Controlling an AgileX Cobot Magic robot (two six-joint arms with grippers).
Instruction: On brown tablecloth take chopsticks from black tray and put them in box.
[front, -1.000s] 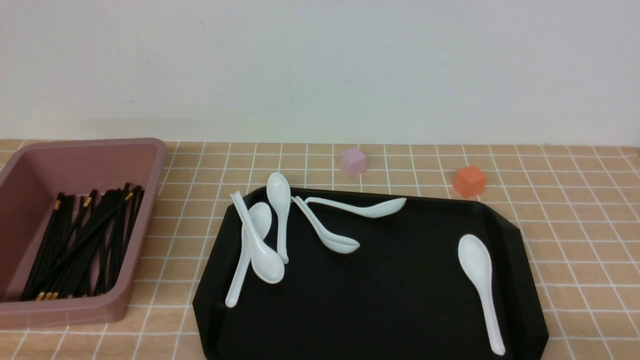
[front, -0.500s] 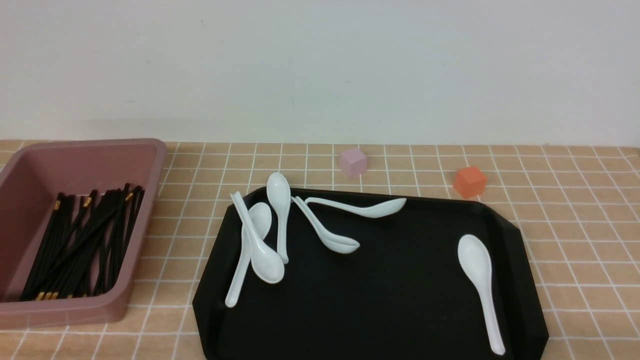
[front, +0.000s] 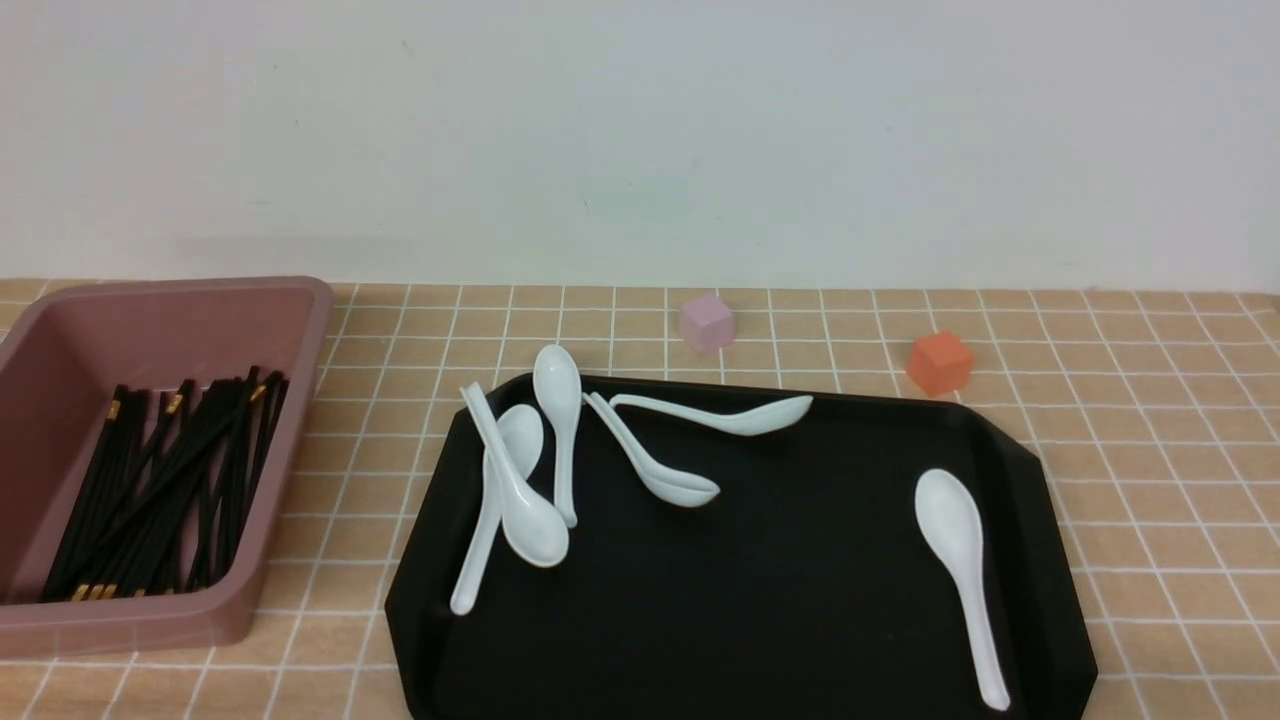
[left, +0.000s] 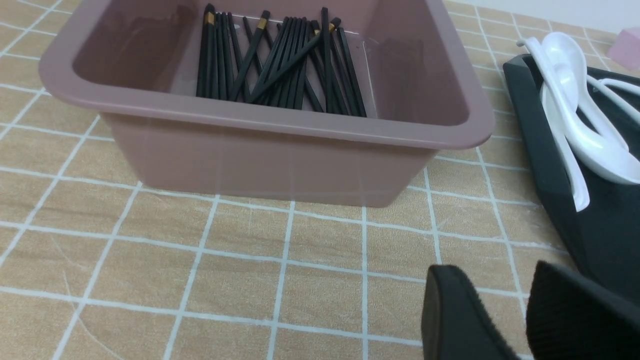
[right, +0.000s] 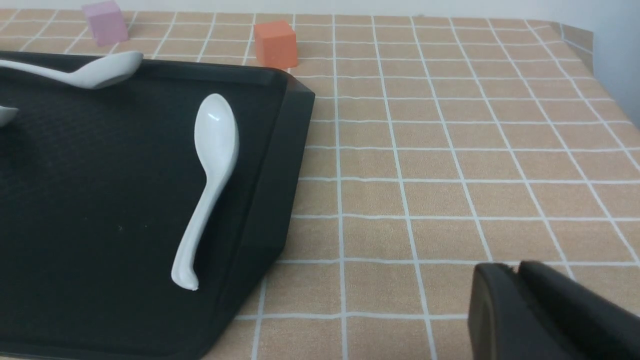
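Plain white wall (front: 640, 130) backs the counter, which is covered by the brown tablecloth (front: 1150, 420), its thin white lines forming small squares. On the robot's left stands the box (front: 310, 330), a deep dusty-pink tub with a thick rim. All the chopsticks (front: 165, 480) in view lie inside it as a loose black bundle, several crossing one another, a few showing small gold bands near their ends. The black tray (front: 800, 600) sits just beside the box, toward the middle and right of the cloth, and no chopsticks show on it. It carries six white spoons: a crowded group of three (front: 520, 480) near its left edge, two more (front: 690, 440) by its far rim, and a lone spoon (front: 960, 560) close to its right edge, bowl pointing away from the robot. Beyond the tray a small pink cube (front: 706, 322) and an orange cube (front: 939, 362) rest on the cloth, apart from each other and from the tray.

Neither arm appears in the front view. The left gripper (left: 520, 310) is held well above the cloth, nearer the robot than the box and the tray, its two dark fingers parted by a clear gap and holding nothing. The right gripper (right: 517, 272) hovers over cloth to the right of the tray; its fingers sit nearly together with only a slim seam between them, and nothing is between them.
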